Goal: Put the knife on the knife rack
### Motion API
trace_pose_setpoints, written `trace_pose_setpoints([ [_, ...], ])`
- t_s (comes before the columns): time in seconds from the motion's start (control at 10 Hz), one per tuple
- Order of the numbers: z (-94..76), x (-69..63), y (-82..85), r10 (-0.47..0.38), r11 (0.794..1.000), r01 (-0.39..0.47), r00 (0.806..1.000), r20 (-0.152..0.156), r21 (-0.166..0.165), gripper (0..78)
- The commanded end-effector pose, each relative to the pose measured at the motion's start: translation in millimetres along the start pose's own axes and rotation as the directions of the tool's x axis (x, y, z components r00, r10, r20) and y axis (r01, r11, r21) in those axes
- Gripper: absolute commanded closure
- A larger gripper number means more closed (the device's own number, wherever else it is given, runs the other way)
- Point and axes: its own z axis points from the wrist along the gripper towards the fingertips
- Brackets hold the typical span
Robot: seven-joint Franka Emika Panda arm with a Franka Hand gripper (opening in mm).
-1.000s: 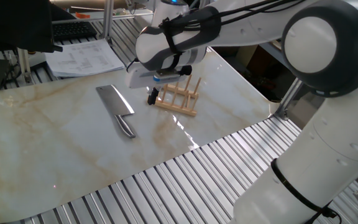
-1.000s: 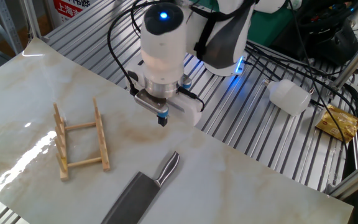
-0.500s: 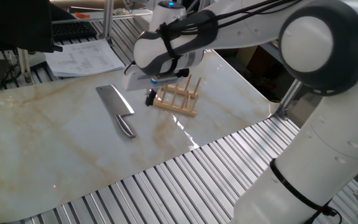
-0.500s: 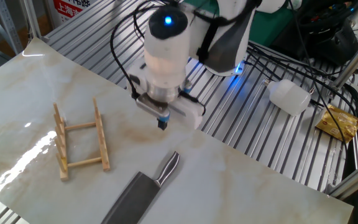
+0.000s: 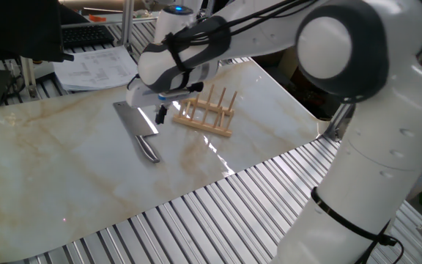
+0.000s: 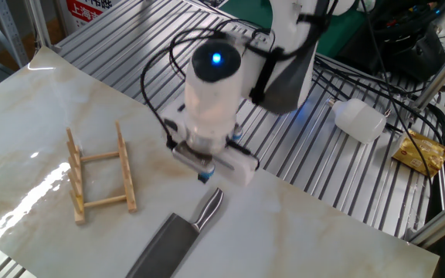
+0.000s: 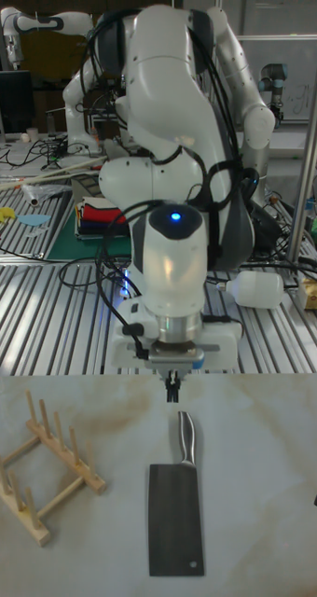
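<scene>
Nearest you in the tall view lies one all-metal cleaver with a broad grey blade [image 7: 175,518], flat on the marble tabletop [image 7: 261,504], bare marble all around. One light-wood pegged rack [image 7: 42,466] stands well apart. Beyond, the gripper [image 7: 172,389] hovers above the handle's end, fingers together, holding nothing.
</scene>
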Motion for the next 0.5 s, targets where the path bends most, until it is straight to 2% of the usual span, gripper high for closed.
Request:
trace_pose_setpoints([
  [0.1, 21.3, -14.8, 6.9, 0.004, 1.0, -0.004, 1.0, 0.0, 0.02, 77.6],
  [0.4, 25.7, -16.2, 8.1, 0.017, 1.0, -0.017, 1.0, -0.005, 0.019, 77.6],
  [0.5, 25.7, -16.2, 8.1, 0.03, 0.999, -0.03, 0.999, -0.027, 0.02, 77.6],
])
